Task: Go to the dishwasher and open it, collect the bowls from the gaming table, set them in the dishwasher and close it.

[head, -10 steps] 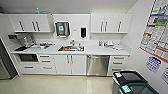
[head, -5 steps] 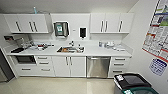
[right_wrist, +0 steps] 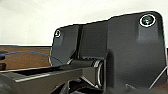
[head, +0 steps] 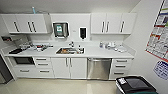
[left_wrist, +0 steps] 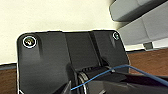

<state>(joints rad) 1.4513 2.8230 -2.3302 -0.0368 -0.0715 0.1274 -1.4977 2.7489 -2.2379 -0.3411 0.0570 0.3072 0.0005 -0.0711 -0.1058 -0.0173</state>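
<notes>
While the kitchenette is faced square-on from a short way off, the dishwasher [head: 99,68] is seen shut, its brushed steel front set under the white counter [head: 100,52] between a pair of cabinet doors [head: 69,67] and a stack of drawers [head: 121,68]. A sink [head: 70,51] is sunk into the counter just beside the dishwasher's bay, with clutter spread along the worktop on both sides. A built-in oven [head: 23,60] is fitted at the far end of the run. A dark lidded bin [head: 136,85] is placed on the pale floor near the drawers, in front of the poster-hung wall. Pale floor and brown flooring are shown behind the robot's plates in both wrist views; whether either gripper's fingers are released or clenched cannot be told.
</notes>
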